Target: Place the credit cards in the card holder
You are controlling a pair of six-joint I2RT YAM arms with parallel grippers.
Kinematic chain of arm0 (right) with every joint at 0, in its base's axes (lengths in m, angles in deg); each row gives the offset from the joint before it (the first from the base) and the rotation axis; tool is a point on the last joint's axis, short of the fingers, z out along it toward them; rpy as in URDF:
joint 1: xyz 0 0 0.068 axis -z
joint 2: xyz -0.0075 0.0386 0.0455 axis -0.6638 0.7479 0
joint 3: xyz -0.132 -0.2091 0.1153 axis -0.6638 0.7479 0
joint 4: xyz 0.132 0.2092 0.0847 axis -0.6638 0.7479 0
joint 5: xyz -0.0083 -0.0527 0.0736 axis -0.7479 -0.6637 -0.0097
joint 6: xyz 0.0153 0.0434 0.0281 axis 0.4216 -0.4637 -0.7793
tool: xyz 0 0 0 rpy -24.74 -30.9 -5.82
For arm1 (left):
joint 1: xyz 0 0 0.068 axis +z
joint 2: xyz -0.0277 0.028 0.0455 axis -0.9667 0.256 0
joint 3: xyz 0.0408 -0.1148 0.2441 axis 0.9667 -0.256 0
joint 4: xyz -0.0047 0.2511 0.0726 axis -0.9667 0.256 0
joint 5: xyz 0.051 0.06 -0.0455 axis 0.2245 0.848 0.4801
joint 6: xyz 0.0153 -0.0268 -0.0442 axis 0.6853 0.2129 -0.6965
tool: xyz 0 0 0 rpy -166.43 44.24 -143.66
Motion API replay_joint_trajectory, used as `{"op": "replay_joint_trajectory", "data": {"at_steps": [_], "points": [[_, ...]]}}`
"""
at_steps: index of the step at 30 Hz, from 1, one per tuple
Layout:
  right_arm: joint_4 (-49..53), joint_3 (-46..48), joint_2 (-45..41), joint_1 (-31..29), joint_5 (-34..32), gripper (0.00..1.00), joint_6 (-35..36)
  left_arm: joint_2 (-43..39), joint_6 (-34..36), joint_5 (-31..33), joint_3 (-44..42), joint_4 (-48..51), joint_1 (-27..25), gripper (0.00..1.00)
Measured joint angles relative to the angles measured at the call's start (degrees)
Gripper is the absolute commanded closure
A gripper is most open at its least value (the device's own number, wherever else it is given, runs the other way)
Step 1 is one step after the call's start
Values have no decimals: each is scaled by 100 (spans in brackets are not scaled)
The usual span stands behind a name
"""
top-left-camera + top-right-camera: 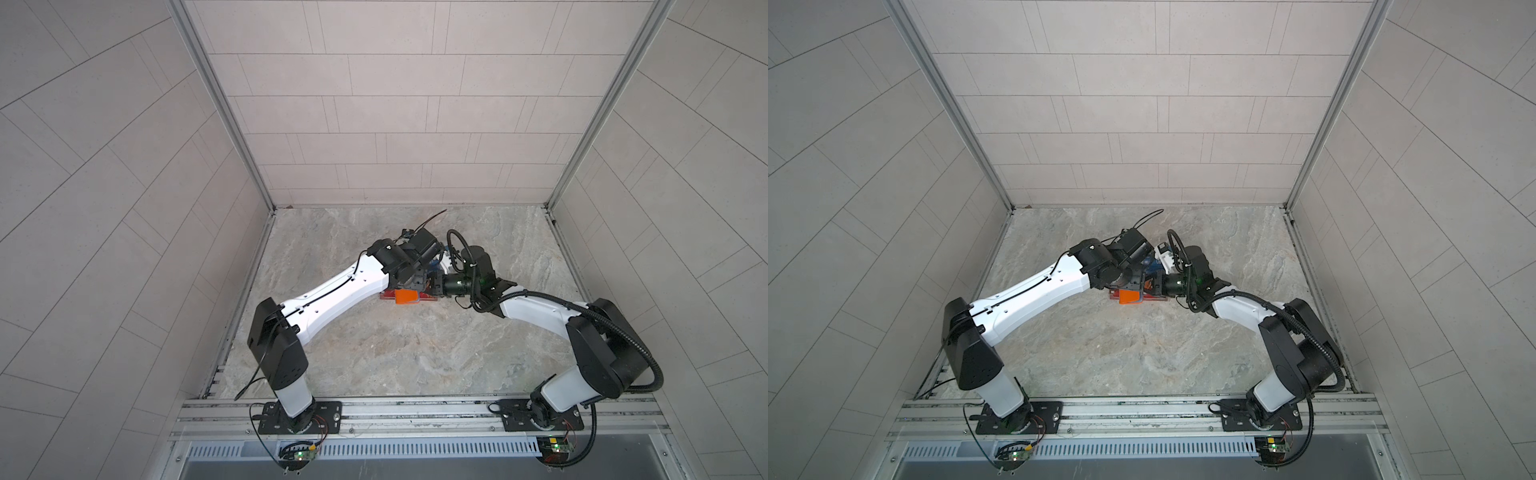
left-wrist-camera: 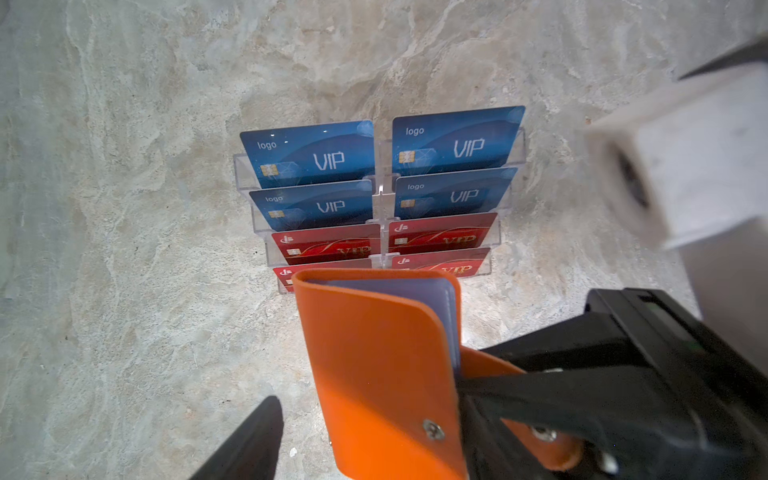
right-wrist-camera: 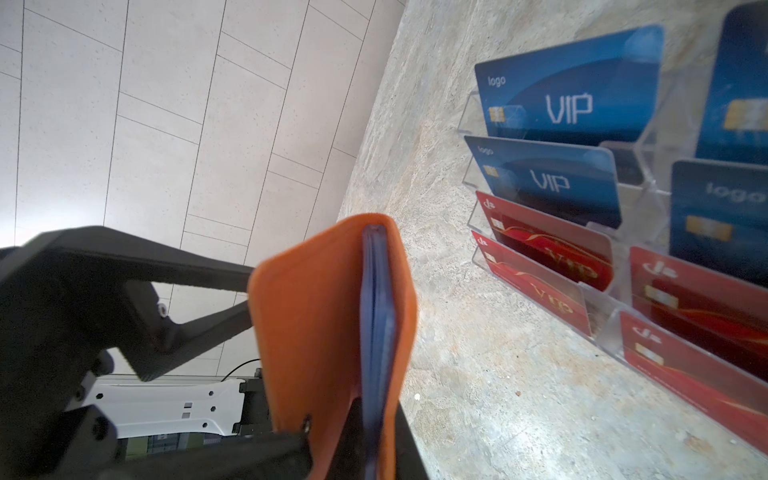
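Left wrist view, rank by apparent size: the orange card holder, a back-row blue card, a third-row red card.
1. card holder: largest, but it is nearest the camera.
2. back-row blue card.
3. third-row red card: smallest, but partly covered by the row in front, so the two cards may really match.

In both top views the two wrists cover nearly everything behind the card holder [image 1: 405,296]. Of the credit cards [image 1: 427,296], only red slivers beside it and a bit of blue between the wrists show, too small to read. In the left wrist view its near end is cut off at the edge. Fingers [image 2: 540,395] of the right gripper [image 2: 469,374] cover its snap side. The blurred pale block [image 2: 698,158] beyond it is perhaps a camera housing.
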Motion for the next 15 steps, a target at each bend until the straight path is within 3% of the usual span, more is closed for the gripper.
{"op": "replay_joint_trajectory", "data": {"at_steps": [15], "points": [[175,55,-70,-37,-120,100,72,-271,120,7,-144,101,149,46]]}}
